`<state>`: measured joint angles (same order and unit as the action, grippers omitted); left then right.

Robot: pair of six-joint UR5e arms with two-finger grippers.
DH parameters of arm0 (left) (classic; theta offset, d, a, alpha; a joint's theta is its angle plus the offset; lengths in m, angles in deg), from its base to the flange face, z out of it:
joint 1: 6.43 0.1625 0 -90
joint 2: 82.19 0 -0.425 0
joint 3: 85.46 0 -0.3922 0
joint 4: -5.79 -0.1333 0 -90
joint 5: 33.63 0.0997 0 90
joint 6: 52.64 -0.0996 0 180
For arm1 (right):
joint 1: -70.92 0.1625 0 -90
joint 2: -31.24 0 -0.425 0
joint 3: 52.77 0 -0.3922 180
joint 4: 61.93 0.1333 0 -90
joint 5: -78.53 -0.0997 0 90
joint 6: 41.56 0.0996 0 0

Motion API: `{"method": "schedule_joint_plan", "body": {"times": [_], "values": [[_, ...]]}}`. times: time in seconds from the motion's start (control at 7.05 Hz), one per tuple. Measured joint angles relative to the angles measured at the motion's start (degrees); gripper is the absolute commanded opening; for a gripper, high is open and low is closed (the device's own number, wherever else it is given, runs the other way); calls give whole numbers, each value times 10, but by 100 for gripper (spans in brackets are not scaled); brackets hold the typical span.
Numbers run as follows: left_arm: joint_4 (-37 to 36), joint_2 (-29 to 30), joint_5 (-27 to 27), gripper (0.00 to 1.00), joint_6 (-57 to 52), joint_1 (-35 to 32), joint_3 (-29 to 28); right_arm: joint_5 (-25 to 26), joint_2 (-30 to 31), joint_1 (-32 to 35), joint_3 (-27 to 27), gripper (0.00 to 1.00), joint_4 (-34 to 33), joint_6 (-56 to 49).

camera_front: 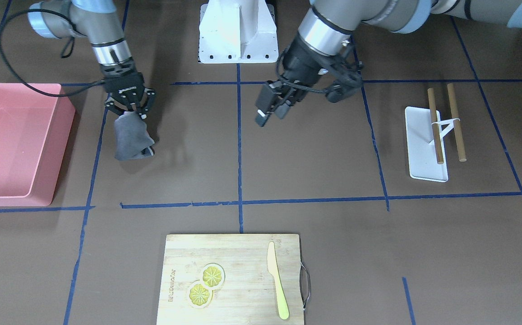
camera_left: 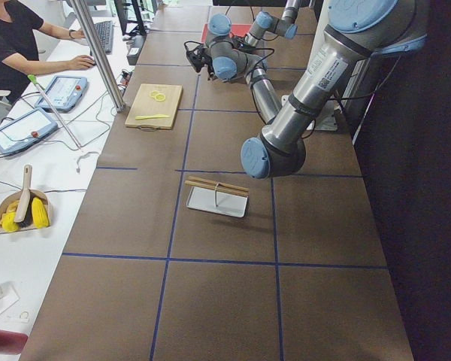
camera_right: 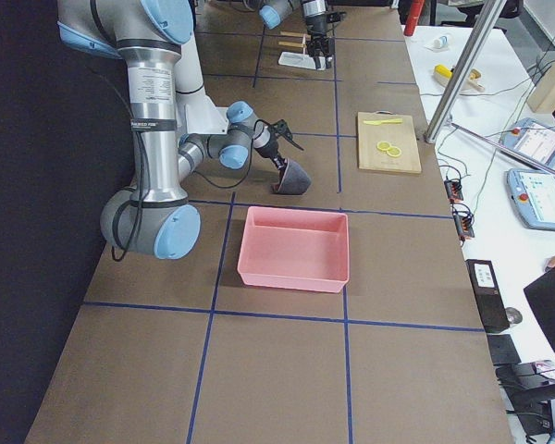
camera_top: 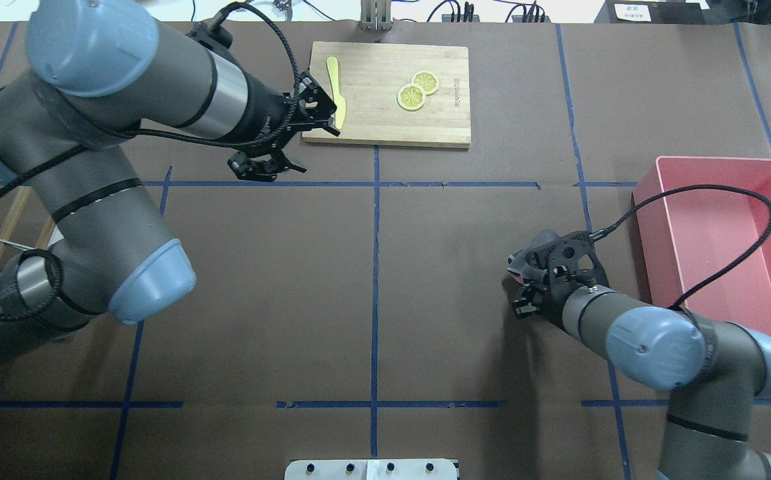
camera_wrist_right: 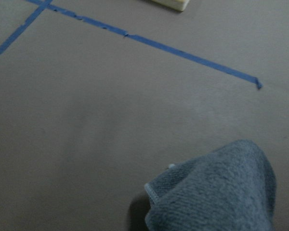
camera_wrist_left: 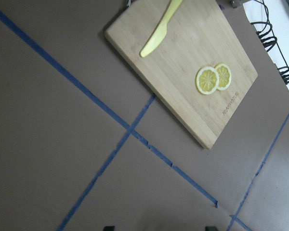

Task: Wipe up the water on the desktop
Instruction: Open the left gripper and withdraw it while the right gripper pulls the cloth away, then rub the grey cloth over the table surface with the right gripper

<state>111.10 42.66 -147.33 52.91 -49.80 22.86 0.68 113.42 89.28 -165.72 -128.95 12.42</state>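
Right tool (camera_front: 131, 107) is clamped on the top of a grey cloth (camera_front: 130, 135), which hangs down to the brown, blue-taped table (camera_front: 310, 158) just beside a pink bin (camera_front: 64, 135). Left tool (camera_front: 270, 116) hovers above the table's middle, jaws spread and holding nothing. Farther off, a cutting board (camera_front: 242, 253) carries two lemon slices (camera_front: 206, 284) and a yellow knife (camera_front: 278, 284), and a white tray (camera_front: 418, 144) bears two wooden sticks (camera_front: 435, 126). From overhead, the right wrist hides most of the cloth. Whether the table is wet cannot be told.
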Motion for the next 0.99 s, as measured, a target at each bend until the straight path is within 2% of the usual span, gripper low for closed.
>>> {"method": "schedule_joint_plan", "body": {"times": [0.14, 0.28, 0.57, 0.71, 0.99], "values": [[-9, -48, 0, 73, -90, -20, 29, -26, -63, -6, 18, 0, -52, 21], [-34, -80, -1, 76, -160, -41, 51, -51, -123, -12, 50, 0, -77, 47], [-131, -116, 1, 77, -286, -77, 92, -110, -202, -8, 117, 0, -89, 100], [-186, -124, 2, 77, -358, -96, 109, -153, -194, 12, 119, 0, -90, 107], [-257, -148, 3, 78, -487, -134, 130, -224, -108, 70, 80, 0, -89, 53]]}}
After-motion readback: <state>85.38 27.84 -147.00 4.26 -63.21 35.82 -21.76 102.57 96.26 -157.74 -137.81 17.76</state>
